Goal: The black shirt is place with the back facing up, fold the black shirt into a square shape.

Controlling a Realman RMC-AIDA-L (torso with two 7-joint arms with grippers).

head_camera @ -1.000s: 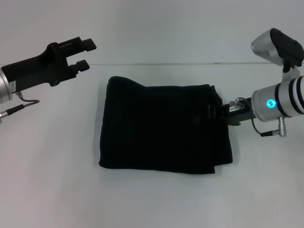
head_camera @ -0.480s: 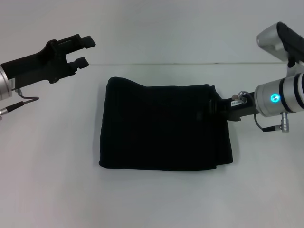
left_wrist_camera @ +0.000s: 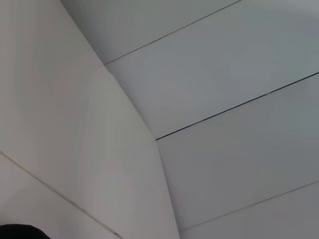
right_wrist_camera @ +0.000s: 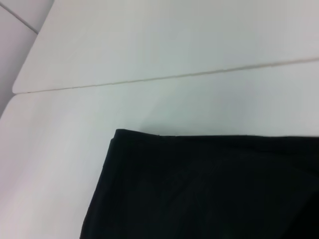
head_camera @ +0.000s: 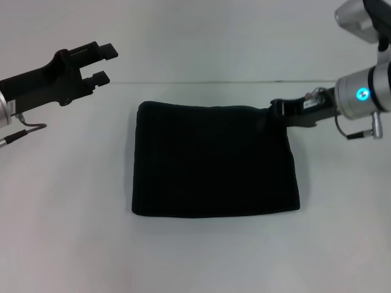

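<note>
Shirt (head_camera: 214, 162) lies mid-table (head_camera: 61, 232), now a neat near-square; vs a sec ago the loose flap at its R edge is gone and edges look even. R gripper (head_camera: 273, 112) has lifted to the far R corner, can't tell if it's pinching. L gripper (head_camera: 105, 61) hovers off far-left, fingers spread. Fold looks basically done imo.

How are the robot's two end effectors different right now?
The left end effector is open and hangs in the air away from the shirt. The right end effector is at the shirt's far right corner; whether it is closed on the cloth can't be made out. Both are black.
</note>
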